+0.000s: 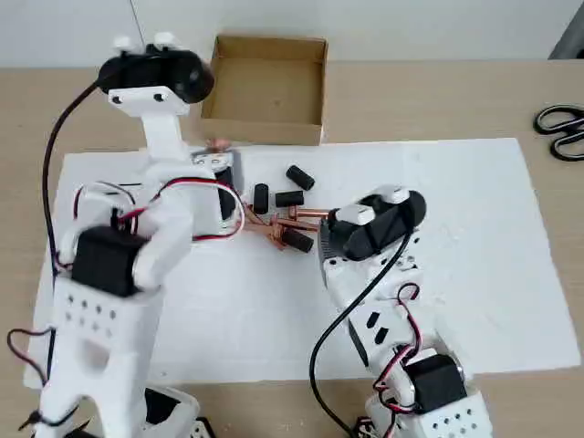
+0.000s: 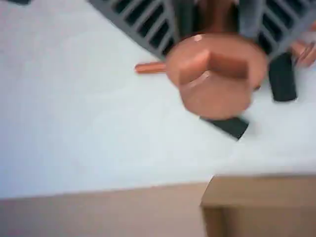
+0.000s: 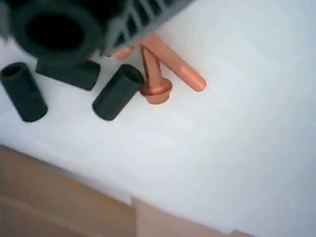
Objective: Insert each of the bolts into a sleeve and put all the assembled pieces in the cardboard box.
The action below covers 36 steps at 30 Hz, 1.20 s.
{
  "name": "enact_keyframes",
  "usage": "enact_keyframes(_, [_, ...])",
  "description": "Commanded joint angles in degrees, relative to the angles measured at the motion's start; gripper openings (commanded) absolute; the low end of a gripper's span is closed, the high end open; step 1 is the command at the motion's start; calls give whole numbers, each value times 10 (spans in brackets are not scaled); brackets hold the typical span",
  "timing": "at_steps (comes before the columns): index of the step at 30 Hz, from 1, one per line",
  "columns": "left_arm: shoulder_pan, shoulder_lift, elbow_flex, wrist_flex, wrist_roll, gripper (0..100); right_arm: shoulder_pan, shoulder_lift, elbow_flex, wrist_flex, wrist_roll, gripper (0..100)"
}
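no letters, numbers, labels or signs can be read in any view. the cardboard box (image 1: 260, 130) at 12 o'clock on the table shows plain brown walls, and the white sheet (image 1: 474, 237) under the arms is plain too.

The bolt (image 2: 215, 79) clamped in the left tool (image 2: 213, 17) is copper-toned metal, smooth with a dull sheen. The sleeve (image 3: 52, 34) in the right tool (image 3: 59, 19) is matt black, plastic or rubber. Both tools show ribbed grey plastic. The cardboard box (image 1: 260, 130) is matt brown; the white sheet (image 1: 456, 237) looks matt and faintly rough, the tabletop (image 1: 438, 100) smooth pale wood.
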Motion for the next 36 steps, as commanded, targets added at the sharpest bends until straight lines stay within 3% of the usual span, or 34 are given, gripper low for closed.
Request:
enact_keyframes(1, [17, -79, -29, -74, -18, 6, -5, -10, 13, -15, 7, 4])
enact_keyframes(5, [17, -158, -26, -62, -69, 6, -6, -10, 39, -15, 6, 4])
enact_keyframes(8, [18, -199, -1, -7, -53, 6, -13, -10, 53, -15, 6, 4])
enact_keyframes(10, [18, -215, 48, -14, -32, 6, -34, -10, 56, -15, 6, 4])
enact_keyframes(18, [18, -279, 320, -273, -4, 6, -88, -10, 56, -15, 5, 4])
enact_keyframes(23, [59, -327, 453, -393, -4, 6, -88, -10, 57, -15, -48, 4])
enact_keyframes(31, [68, -343, 499, -418, -1, 6, -145, -10, 57, -15, -59, 4])
enact_keyframes(36, [81, -343, 500, -388, 0, 6, -153, -10, 57, -15, -59, 4])
